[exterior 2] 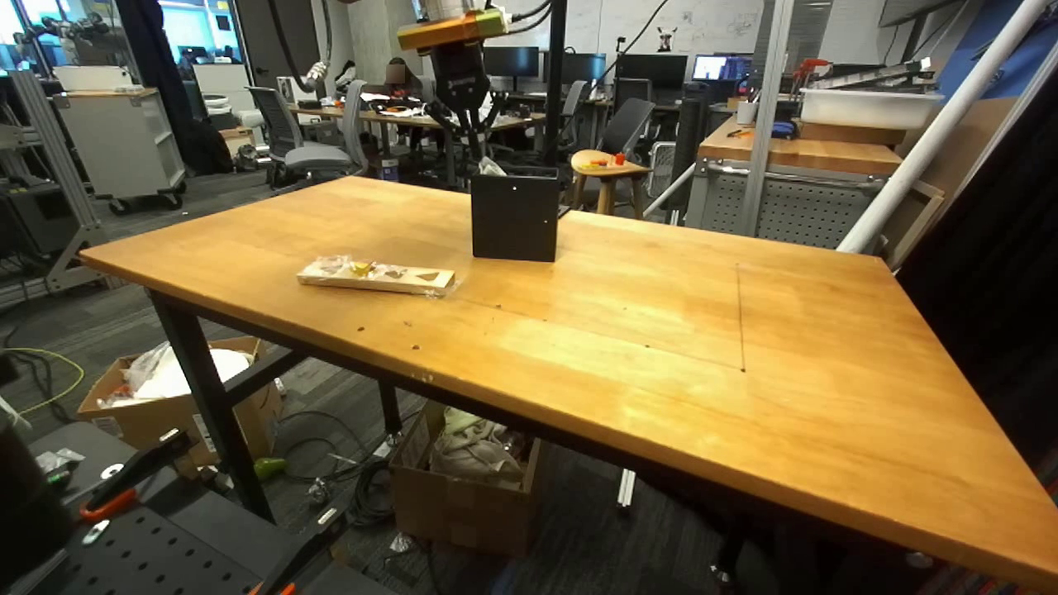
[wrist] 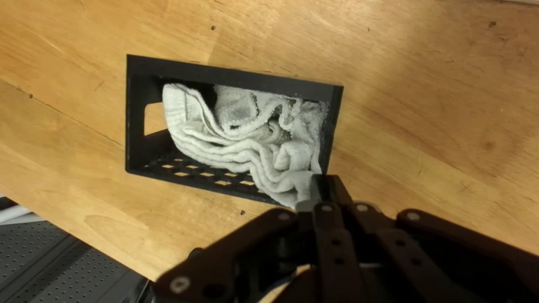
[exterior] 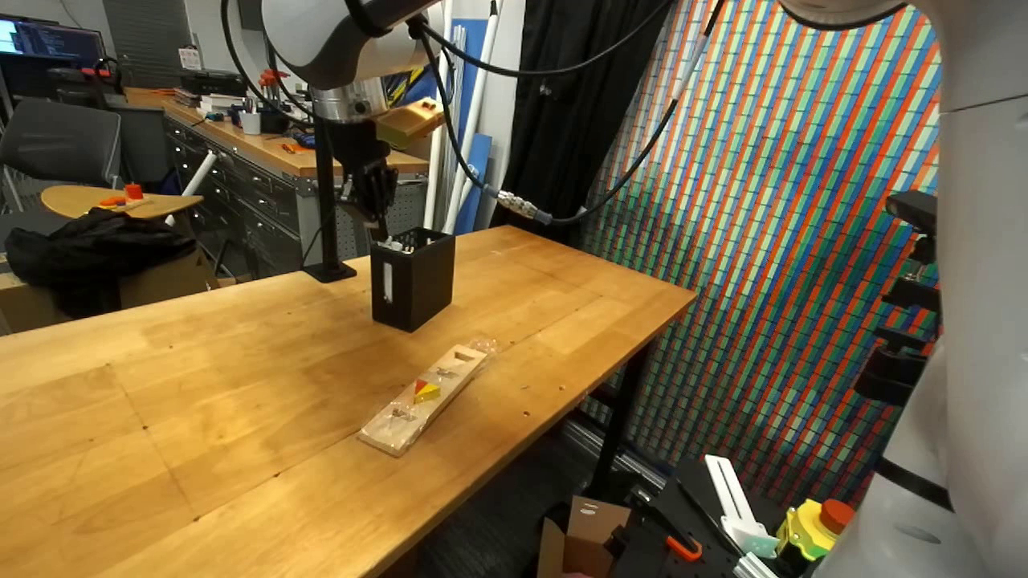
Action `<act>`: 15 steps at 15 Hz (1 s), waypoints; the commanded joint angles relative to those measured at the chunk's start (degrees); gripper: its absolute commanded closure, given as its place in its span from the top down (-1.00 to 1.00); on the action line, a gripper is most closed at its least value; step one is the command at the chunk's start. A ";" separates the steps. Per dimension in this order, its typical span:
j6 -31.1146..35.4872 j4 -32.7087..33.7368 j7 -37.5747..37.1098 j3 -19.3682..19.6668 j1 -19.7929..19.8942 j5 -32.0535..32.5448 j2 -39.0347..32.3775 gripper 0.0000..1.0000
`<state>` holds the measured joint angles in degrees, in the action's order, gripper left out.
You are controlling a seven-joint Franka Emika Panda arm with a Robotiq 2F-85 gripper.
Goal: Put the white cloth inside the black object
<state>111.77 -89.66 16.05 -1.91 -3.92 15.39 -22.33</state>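
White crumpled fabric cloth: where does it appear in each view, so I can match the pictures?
In an exterior view: left of centre, a bit of white crumpled fabric cloth shows in the top of the black perforated box.
In an exterior view: upper middle, a tip of the cloth shows at the box's top left.
Wrist view: near centre, cloth folds inside the box.
Shared landmark: the box.

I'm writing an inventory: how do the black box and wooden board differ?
The black box stands tall; the wooden board lies flat. The box holds white cloth; the board carries a colorful piece. The board shows clear plastic, the box none. Both rest on the table.
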 commanded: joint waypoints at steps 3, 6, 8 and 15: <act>0.78 -1.95 -0.76 0.01 0.73 -0.01 1.53 -1.00; 0.66 -1.68 -0.26 0.02 1.13 -0.30 1.16 -1.00; 0.59 -1.22 0.30 -0.01 1.48 -0.56 0.91 -1.00; 0.26 -0.22 3.60 -0.49 3.60 -4.25 -0.24 -1.00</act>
<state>111.79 -90.53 16.98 -1.75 -1.72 13.61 -22.42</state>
